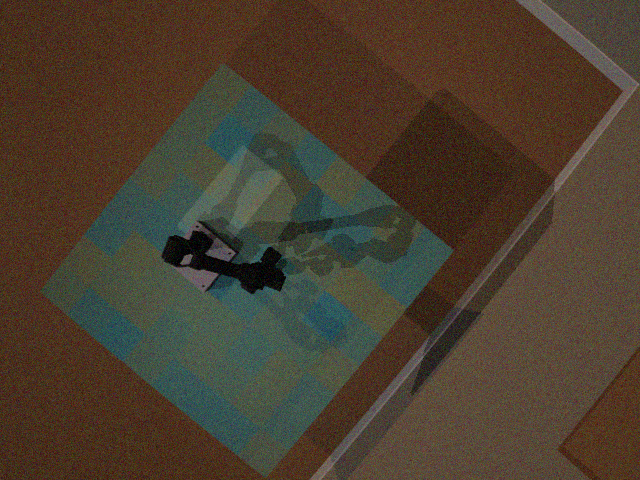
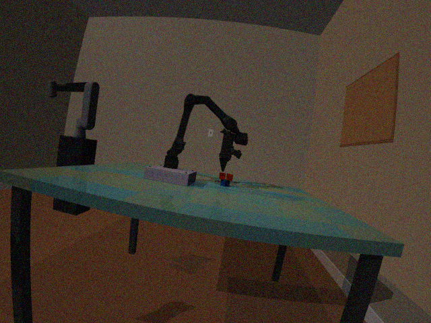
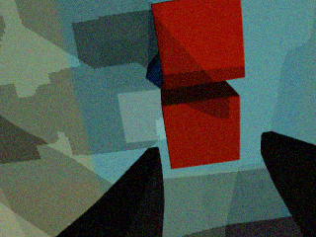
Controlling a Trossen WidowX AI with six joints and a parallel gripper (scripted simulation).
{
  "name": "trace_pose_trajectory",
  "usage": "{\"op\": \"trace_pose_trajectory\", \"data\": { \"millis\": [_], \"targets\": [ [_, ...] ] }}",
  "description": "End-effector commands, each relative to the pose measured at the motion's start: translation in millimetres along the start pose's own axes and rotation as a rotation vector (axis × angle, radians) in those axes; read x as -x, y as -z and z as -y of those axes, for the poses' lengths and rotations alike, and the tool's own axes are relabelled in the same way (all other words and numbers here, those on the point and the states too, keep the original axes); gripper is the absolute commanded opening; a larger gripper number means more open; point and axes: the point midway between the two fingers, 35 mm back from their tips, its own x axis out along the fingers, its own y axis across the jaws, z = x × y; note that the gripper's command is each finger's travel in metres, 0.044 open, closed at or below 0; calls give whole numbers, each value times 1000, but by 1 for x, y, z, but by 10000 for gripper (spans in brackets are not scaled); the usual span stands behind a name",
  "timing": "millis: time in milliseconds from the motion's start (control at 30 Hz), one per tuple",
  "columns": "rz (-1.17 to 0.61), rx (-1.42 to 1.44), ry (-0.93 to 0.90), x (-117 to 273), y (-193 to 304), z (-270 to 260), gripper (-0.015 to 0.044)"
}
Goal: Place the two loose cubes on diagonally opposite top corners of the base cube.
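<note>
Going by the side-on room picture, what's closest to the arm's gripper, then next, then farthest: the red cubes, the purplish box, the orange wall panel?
1. Red cubes: just below the gripper.
2. Purplish box: left in the picture.
3. Orange panel: far right, on the wall.

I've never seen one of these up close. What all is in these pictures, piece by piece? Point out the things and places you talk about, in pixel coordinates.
red cubes (image 2: 229, 177) (image 3: 201, 41): two, red, side by side atop the blue cube
blue cube (image 2: 225, 182) (image 3: 155, 74): one, blue, on the table
table (image 1: 196, 330) (image 2: 243, 212): one, blue-green patchwork, dark legs
mounting block (image 1: 199, 276) (image 2: 167, 174): one, pale, on the table
panel (image 2: 370, 104): one, orange-brown, right wall
wall plate (image 2: 210, 132): one, whitish, far wall
second arm (image 2: 91, 104): one, grey and black, behind the table
robot arm (image 1: 219, 265) (image 2: 184, 118): one, black, by the mounting block
end effector (image 2: 223, 169) (image 3: 211, 149): one, black, open above the cubes
</note>
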Motion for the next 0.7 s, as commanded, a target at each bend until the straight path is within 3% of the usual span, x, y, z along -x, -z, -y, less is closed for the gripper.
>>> {"op": "trace_pose_trajectory", "data": {
  "millis": [0, 667],
  "targets": [
    [13, 0, -4, 8, -3, -1, 205],
    [13, 0, -4, 31, -2, -1, 205]
  ]
}}
